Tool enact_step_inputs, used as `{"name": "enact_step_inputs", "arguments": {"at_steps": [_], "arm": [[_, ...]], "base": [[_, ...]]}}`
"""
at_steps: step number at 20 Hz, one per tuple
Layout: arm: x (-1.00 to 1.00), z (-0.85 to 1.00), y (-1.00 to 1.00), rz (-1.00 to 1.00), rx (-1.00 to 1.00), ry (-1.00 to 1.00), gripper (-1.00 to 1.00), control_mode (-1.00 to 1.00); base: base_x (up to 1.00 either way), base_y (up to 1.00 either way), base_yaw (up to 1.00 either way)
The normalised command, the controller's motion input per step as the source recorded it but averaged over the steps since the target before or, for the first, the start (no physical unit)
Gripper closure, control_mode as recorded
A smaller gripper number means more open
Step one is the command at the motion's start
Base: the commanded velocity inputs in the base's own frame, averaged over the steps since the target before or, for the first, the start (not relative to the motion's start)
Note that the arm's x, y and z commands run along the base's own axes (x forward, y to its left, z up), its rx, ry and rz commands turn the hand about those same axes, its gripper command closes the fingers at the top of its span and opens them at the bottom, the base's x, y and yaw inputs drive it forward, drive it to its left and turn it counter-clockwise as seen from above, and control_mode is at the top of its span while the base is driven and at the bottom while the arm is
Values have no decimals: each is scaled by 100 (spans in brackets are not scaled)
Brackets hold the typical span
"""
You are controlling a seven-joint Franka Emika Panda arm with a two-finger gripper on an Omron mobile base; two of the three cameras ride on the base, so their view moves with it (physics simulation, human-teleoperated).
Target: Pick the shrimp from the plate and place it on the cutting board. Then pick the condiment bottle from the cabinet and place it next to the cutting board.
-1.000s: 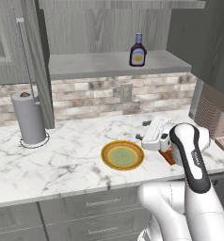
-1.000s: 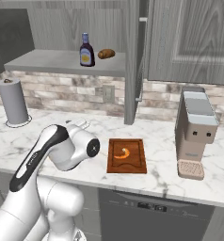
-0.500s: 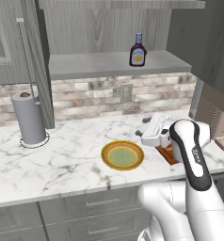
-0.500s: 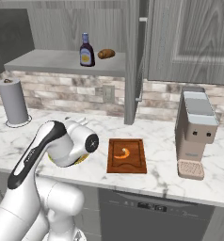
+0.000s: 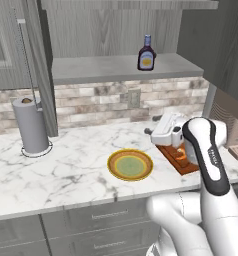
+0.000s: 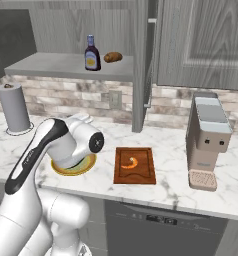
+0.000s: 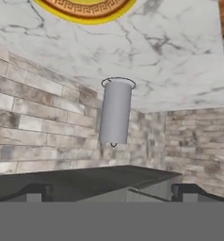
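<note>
The small orange shrimp [image 6: 132,162] lies on the reddish-brown cutting board [image 6: 135,172]. Left of the board the yellow-rimmed plate [image 5: 130,165] holds nothing. Up on the grey shelf of the cabinet [image 5: 106,67] stands the dark condiment bottle [image 5: 146,53], also seen in the right base view [image 6: 92,53]. My gripper [image 5: 152,126] hovers above the counter between plate and board and points toward the brick wall. In the hand view the fingertips [image 7: 36,193] are wide apart, so the gripper [image 7: 111,193] is open and holds nothing. My forearm hides most of the board in the left base view.
A paper towel roll [image 5: 31,125] stands at the counter's left. A coffee machine [image 6: 206,145] stands right of the board. A brown potato-like lump [image 6: 112,57] lies beside the bottle. The open cabinet door [image 5: 38,65] hangs left of the shelf.
My hand has lifted a little off the board area and tilted toward the wall. The shrimp stays on the board.
</note>
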Motion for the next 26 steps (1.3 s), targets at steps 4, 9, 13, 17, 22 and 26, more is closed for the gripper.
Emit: {"name": "enact_step_inputs", "arguments": {"at_steps": [4, 9, 13, 17, 22, 26], "arm": [[0, 30, 0, -1, 6, 0, -100, -100], [0, 24, 0, -2, 7, 0, -100, -100], [-1, 10, 3, -1, 10, 3, -100, -100], [-1, 6, 8, 0, 12, 5, -100, -100], [0, 5, 12, 0, 11, 6, -100, -100], [-1, 3, 17, 0, 10, 5, -100, -100]], "base": [[0, 0, 0], [0, 0, 0], [0, 0, 0], [0, 0, 0], [0, 0, 0], [0, 0, 0]]}}
